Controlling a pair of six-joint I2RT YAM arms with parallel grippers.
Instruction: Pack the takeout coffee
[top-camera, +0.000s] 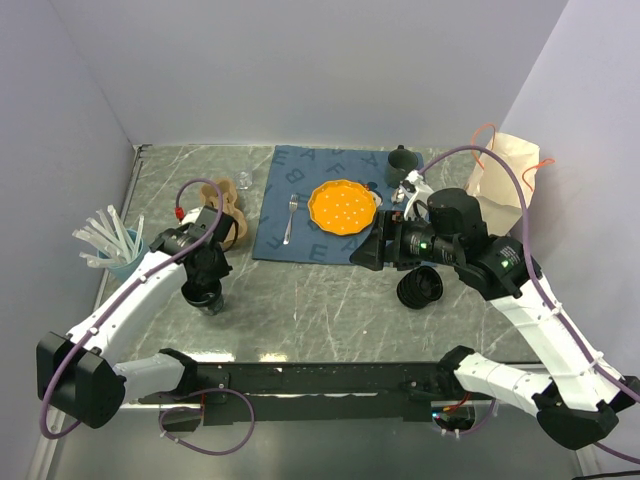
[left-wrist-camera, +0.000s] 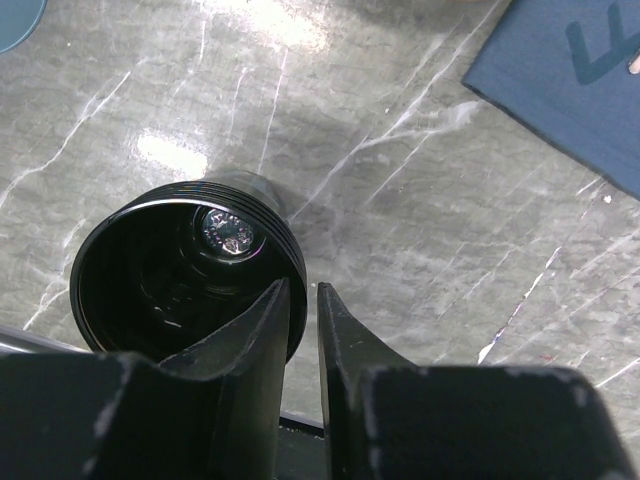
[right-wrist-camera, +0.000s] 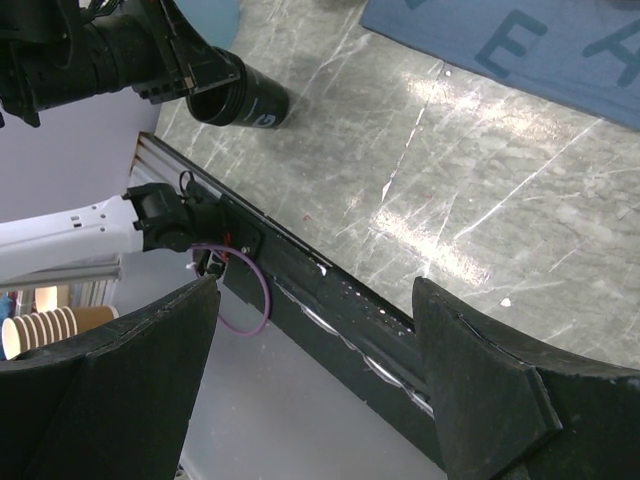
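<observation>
Two left fingers (left-wrist-camera: 262, 335) stand open on either side of the cup's (left-wrist-camera: 150, 270) rim, apart from the placemat (left-wrist-camera: 580, 80).

A grey marbled worktop (top-camera: 330, 300) carries a dark blue placemat (top-camera: 300, 175) printed with darker blue letters, lying at the far middle. On the placemat sits an orange plate (top-camera: 343, 207) with a wavy rim, and a fork (top-camera: 290, 215) lies just beside it on the left. A dark green mug (top-camera: 401, 164) stands at the far right corner of the placemat. A small clear glass (top-camera: 245, 181) stands just left of the placemat. At the left edge, a light blue cup (top-camera: 125, 262) holds clear straws (top-camera: 105, 235) which fan out.
</observation>
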